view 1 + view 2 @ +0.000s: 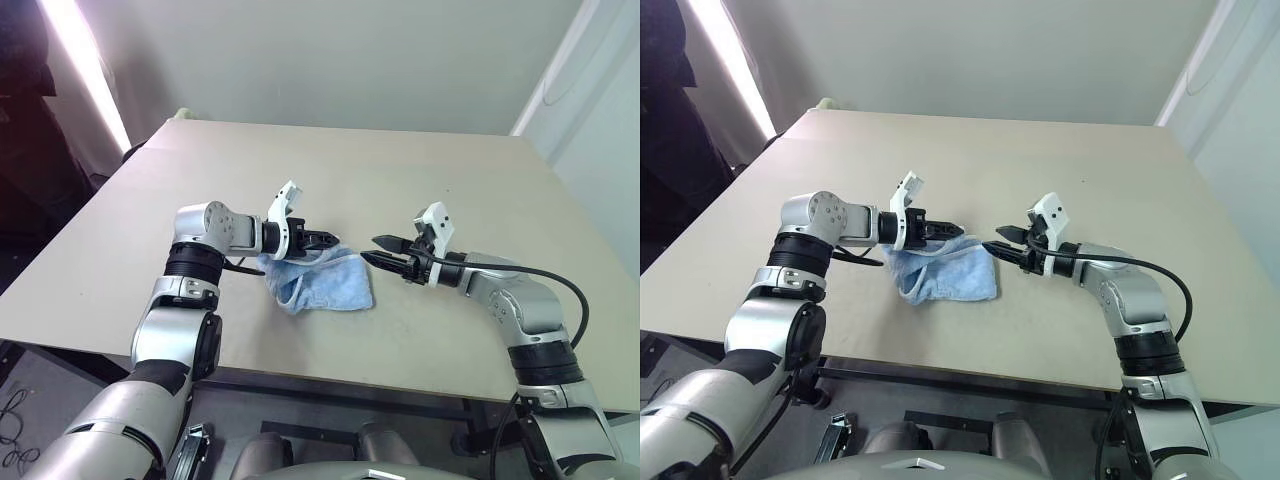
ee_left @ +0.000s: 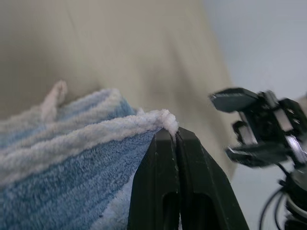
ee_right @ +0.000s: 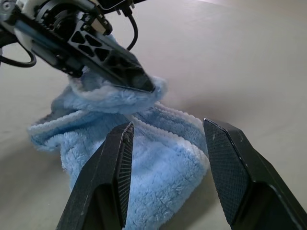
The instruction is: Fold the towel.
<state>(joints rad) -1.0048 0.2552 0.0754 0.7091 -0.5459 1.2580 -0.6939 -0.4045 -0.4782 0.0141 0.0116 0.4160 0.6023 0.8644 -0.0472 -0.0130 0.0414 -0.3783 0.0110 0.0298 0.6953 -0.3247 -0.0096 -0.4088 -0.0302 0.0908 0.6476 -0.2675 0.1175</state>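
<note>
Left gripper [image 1: 330,241] pinches the towel's [image 1: 325,285] white hem above the table [image 1: 420,180]; right gripper [image 1: 383,250] gapes empty just beside.

Light-blue towel [image 1: 325,285], whitish hem; beige table [image 1: 400,170]

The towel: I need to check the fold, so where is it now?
In the head views, the towel lies bunched near the table's front edge, its hem pinched by the left tool; the open right tool is just beside it.
</note>
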